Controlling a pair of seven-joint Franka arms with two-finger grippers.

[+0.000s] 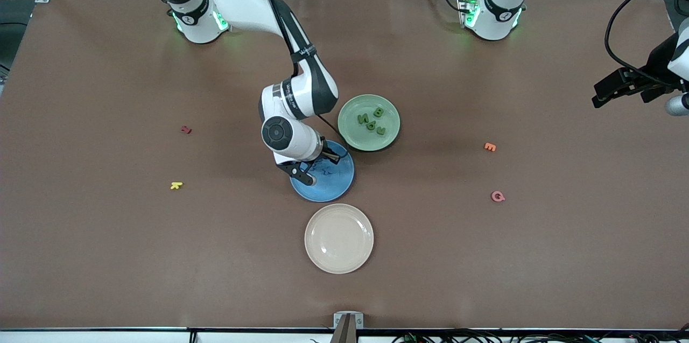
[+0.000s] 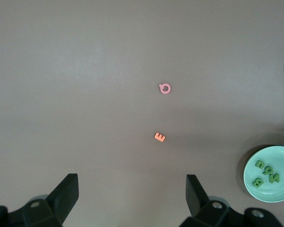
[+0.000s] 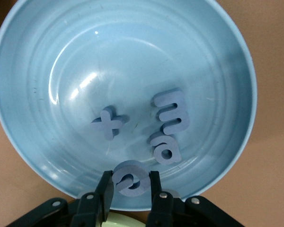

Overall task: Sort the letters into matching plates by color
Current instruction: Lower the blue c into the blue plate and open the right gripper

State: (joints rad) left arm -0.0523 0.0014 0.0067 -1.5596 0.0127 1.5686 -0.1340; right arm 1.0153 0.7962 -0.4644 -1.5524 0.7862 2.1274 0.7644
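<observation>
Pinching a rounded blue letter (image 3: 130,178) between its two fingers, the right gripper (image 3: 128,189) hangs low over the blue plate (image 1: 337,188), at the rim toward the robots' bases. Three more blue letters lie loose in that plate: an x-shaped piece (image 3: 107,124), an m-shaped piece (image 3: 172,111) and, touching the m, an a-shaped piece (image 3: 165,148). From the high camera the right arm covers much of the plate.

Pale green plate (image 1: 350,127) sits just beside the blue one, farther from the front camera; four dark green letters (image 1: 372,120) clustered inside it. Cream plate (image 1: 339,238) lies nearer the camera than the blue one, close to it but not touching.

Stray letters on the brown table (image 1: 107,257): red letter (image 1: 186,130) and yellow letter (image 1: 176,185) toward the right arm's end; orange E (image 1: 490,147) and pink Q (image 1: 498,196) toward the left arm's end, the Q nearer the camera.

Left gripper (image 2: 132,196) waits high over the left arm's end of the table, fingers spread wide, holding nothing; the orange E and pink Q show on the table below it.
</observation>
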